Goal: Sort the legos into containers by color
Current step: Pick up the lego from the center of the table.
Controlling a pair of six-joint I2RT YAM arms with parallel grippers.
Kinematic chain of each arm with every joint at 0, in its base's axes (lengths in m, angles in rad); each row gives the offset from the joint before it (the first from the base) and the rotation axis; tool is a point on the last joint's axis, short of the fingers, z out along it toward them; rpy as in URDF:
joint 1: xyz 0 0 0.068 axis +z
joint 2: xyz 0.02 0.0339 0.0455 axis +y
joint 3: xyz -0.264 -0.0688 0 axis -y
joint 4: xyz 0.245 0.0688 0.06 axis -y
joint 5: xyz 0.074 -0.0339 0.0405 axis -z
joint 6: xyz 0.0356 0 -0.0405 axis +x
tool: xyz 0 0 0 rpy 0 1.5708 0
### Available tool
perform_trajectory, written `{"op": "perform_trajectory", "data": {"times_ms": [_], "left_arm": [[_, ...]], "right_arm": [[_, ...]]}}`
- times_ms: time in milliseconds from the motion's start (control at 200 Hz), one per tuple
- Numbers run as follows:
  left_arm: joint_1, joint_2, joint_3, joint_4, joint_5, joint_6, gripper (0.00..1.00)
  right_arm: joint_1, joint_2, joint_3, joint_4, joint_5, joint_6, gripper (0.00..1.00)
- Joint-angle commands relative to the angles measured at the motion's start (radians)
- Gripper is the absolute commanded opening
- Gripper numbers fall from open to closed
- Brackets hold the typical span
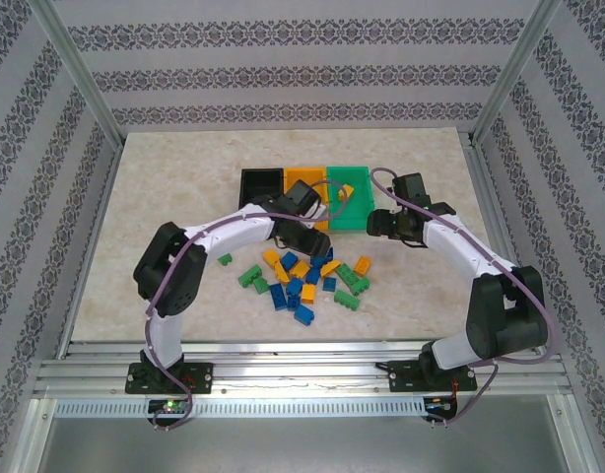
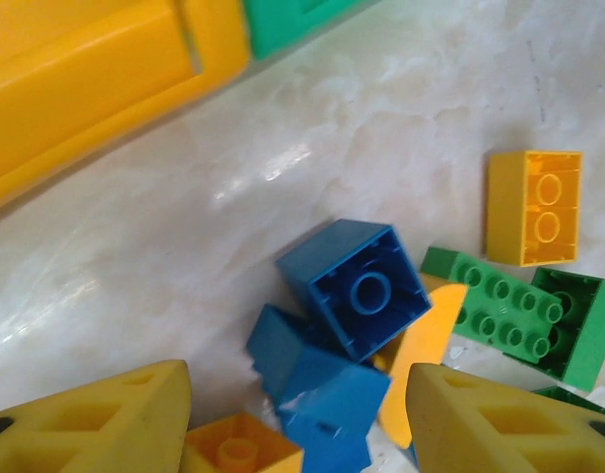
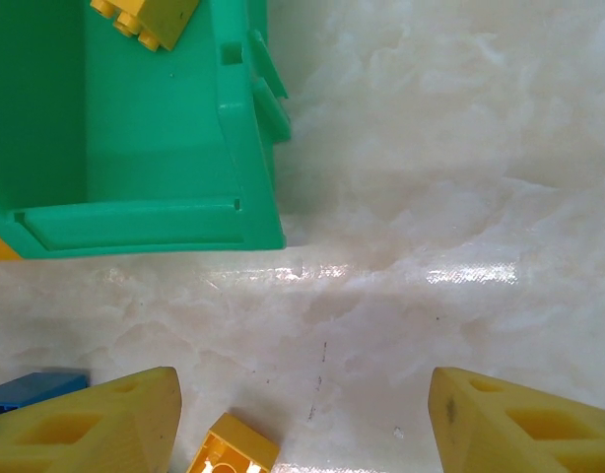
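Left jaws spread wide over the pile; a blue brick (image 2: 357,286) sits just ahead between them, hollow side up, squarish, so either axis works. Left arm's nearer. Upper centre: black bin (image 1: 261,171), orange bin (image 1: 304,176), green bin (image 3: 135,225) holding a yellow brick (image 3: 145,20). Right jaws wide over bare surface (image 3: 431,197).

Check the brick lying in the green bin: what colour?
Yellow-orange; the brick in the green bin shows best in right wrist view.
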State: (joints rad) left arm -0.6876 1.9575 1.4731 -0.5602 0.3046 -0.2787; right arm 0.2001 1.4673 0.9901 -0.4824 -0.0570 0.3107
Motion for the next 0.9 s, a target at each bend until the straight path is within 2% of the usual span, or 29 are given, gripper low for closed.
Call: {"op": "perform_trajectory", "data": {"times_ms": [0, 215, 345, 545, 675, 894], "left_arm": [[-0.023, 0.041, 0.050, -0.099, -0.023, 0.053, 0.58], [-0.024, 0.054, 0.061, -0.128, -0.052, 0.077, 0.55], [-0.027, 0.050, 0.051, -0.120, -0.024, 0.076, 0.54], [-0.051, 0.040, 0.035, -0.114, -0.020, 0.077, 0.64], [-0.055, 0.050, 0.026, -0.115, -0.039, 0.084, 0.67], [-0.055, 0.081, 0.057, -0.146, -0.050, 0.093, 0.57]], "right_arm": [[-0.001, -0.032, -0.021, 0.001, -0.001, 0.010, 0.68], [-0.001, -0.050, -0.034, -0.004, 0.008, 0.010, 0.68], [-0.003, -0.060, -0.041, 0.001, 0.014, 0.013, 0.68], [0.000, -0.066, -0.039, -0.001, 0.017, 0.014, 0.68], [0.004, -0.062, -0.038, -0.003, 0.014, 0.016, 0.68], [0.011, -0.064, -0.037, -0.005, 0.019, 0.011, 0.68]]}}
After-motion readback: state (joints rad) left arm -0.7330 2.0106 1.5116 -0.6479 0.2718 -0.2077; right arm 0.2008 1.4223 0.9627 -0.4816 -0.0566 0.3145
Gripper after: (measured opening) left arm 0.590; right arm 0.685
